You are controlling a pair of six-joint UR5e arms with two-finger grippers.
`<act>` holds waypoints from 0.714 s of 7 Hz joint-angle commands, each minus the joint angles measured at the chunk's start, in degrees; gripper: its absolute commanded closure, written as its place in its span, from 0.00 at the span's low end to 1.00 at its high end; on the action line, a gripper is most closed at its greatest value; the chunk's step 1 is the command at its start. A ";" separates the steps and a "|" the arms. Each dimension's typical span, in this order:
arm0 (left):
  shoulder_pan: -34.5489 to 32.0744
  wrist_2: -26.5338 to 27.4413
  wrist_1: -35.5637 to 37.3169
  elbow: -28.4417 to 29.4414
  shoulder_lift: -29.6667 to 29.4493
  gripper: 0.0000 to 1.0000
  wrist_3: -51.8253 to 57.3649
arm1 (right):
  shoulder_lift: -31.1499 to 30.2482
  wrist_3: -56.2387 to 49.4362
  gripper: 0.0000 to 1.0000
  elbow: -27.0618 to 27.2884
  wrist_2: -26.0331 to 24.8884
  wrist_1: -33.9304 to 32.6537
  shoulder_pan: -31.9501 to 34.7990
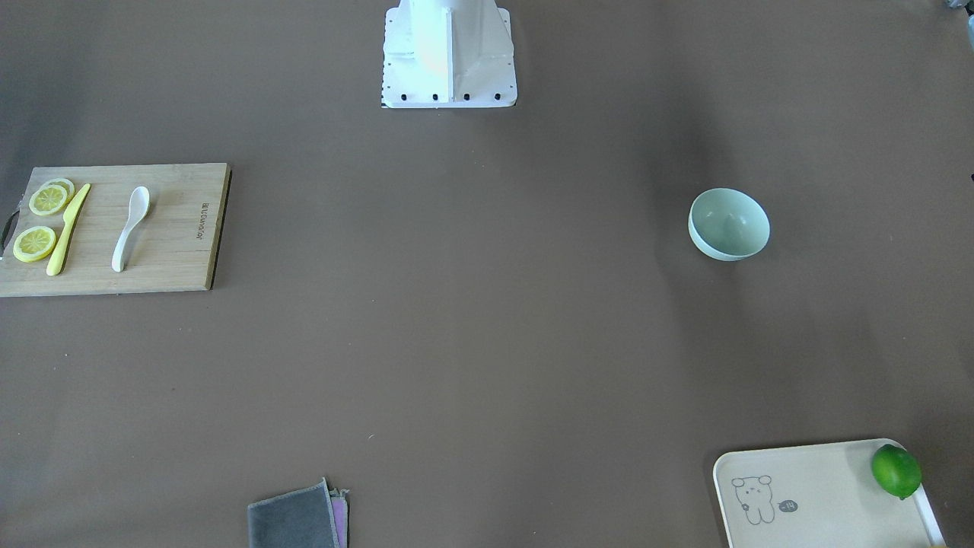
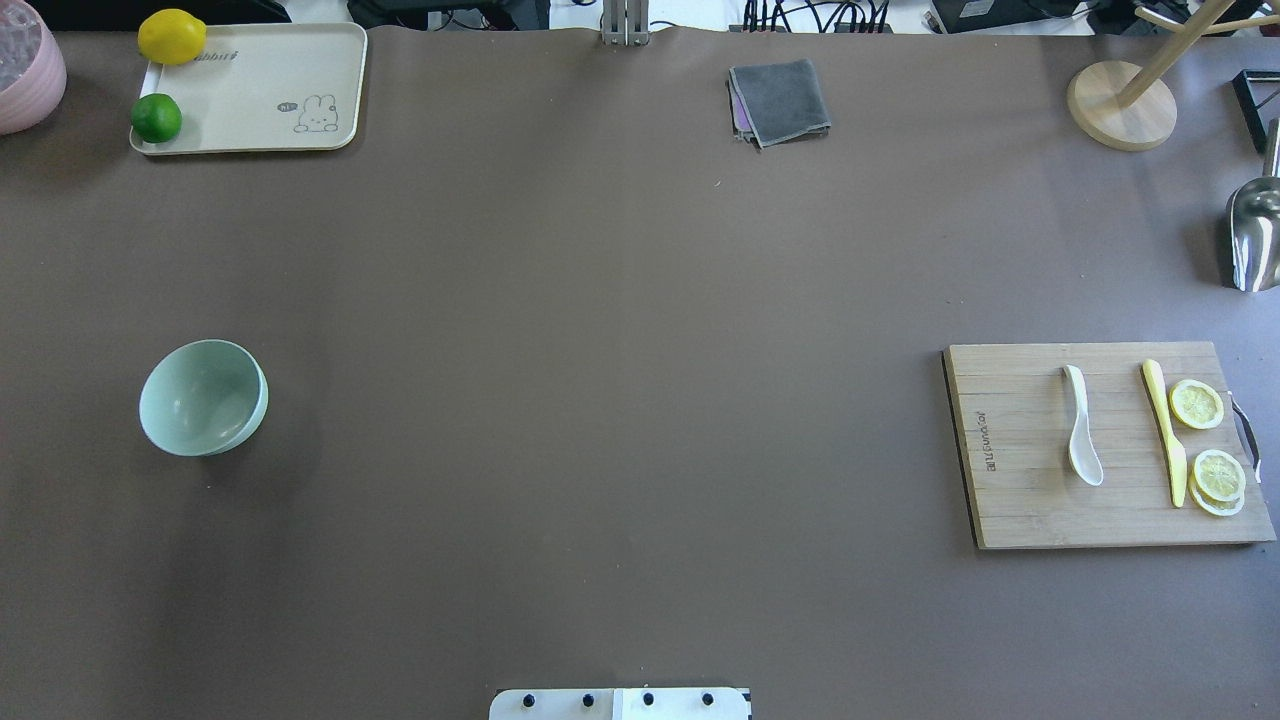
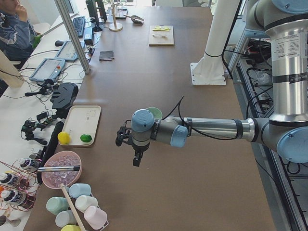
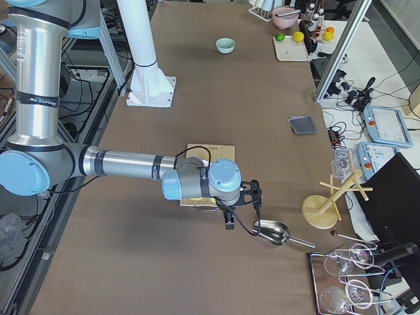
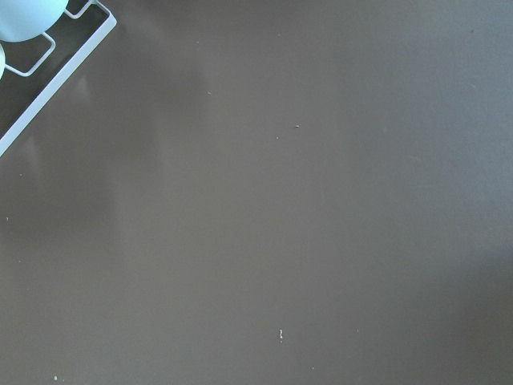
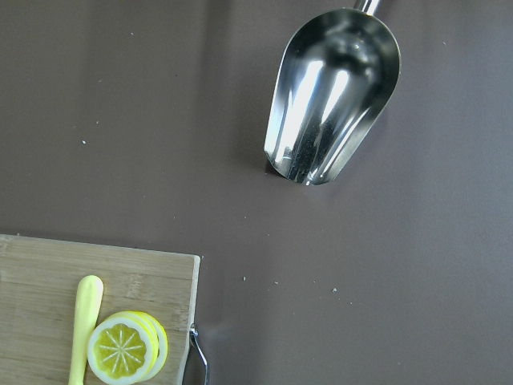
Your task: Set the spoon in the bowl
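Note:
The white spoon (image 1: 131,228) lies on a wooden cutting board (image 1: 175,259) on my right side, and it also shows in the overhead view (image 2: 1082,425). The mint-green bowl (image 1: 729,224) stands upright and empty on my left side (image 2: 203,397). My left gripper (image 3: 127,150) hangs over bare table past the bowl, toward the table's left end. My right gripper (image 4: 241,220) hangs past the board's outer end, near a metal scoop (image 4: 270,232). Both grippers show only in the side views, so I cannot tell whether they are open or shut.
A yellow knife (image 2: 1165,430) and lemon slices (image 2: 1197,404) share the board. A cream tray (image 2: 260,100) holds a lime (image 2: 156,118) and a lemon (image 2: 171,36). A grey cloth (image 2: 780,102), a wooden stand (image 2: 1120,105) and the scoop (image 2: 1255,240) lie at the far side.

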 commanded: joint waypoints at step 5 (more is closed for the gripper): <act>0.41 -2.22 -8.19 3.50 -0.04 0.02 -2.80 | 0.74 0.28 0.00 -0.67 -0.05 -0.20 -0.09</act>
